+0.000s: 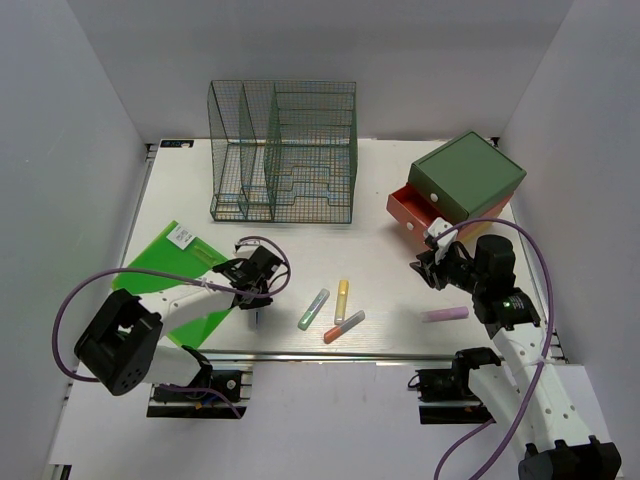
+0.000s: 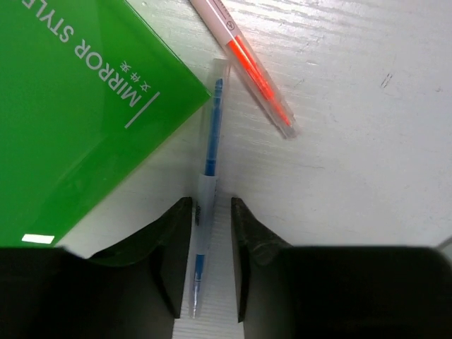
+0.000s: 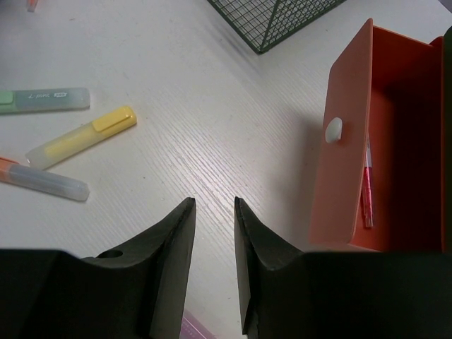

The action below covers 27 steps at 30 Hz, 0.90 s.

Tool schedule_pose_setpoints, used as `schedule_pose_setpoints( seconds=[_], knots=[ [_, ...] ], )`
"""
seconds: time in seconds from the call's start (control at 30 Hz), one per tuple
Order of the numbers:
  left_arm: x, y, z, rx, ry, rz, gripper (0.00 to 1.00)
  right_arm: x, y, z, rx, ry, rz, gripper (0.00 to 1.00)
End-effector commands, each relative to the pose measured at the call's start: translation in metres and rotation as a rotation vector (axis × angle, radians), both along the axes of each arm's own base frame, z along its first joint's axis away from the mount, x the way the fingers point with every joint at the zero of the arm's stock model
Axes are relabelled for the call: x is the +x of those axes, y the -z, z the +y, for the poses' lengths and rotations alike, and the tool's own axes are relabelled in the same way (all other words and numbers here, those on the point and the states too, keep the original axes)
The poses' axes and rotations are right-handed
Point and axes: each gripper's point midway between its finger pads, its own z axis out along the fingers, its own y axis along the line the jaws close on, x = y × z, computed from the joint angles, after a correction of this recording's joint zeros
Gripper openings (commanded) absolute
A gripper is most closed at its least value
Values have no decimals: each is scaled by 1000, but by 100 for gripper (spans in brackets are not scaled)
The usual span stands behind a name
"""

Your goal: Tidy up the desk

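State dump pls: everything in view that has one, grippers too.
Left gripper: open, astride blue pen
Right gripper: open, empty
Blue pen: flat on desk, not lifted
Drawer: pulled open, red pen inside
Rack: upright, looks empty
Folder: closed, flat
Green highlighter: capped, flat
Yellow highlighter: capped, flat
Orange highlighter: capped, flat
Purple highlighter: flat, cap unclear
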Motion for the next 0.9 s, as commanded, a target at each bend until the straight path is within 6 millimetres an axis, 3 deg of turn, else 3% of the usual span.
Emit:
schedule_pose_setpoints(
  seconds=[0.0, 0.1, 0.33, 0.5, 0.57, 0.7, 0.87],
  knots=[
    [-4, 5, -2, -36, 6, 12, 37, 7, -22, 0, 7, 4, -76, 34],
    [-9, 12, -3, -41, 13, 33, 34, 7, -23, -1, 9, 8, -80, 34],
    [-24, 29, 5, -25, 10, 90, 15, 6, -26, -1, 10, 6, -91, 34],
    [-29, 22, 2, -58, 9, 74, 7, 5, -27, 0, 11, 3, -96, 34],
    [-29, 11, -7, -102, 28, 60, 1, 5, -27, 0, 12, 3, -97, 34],
    [-23, -24, -27, -211, 77, -3, 0, 5, -27, 0, 12, 2, -95, 34],
    [-22, -91, -55, -374, 205, -97, 0, 5, -27, -1, 11, 4, -96, 34]
  ],
)
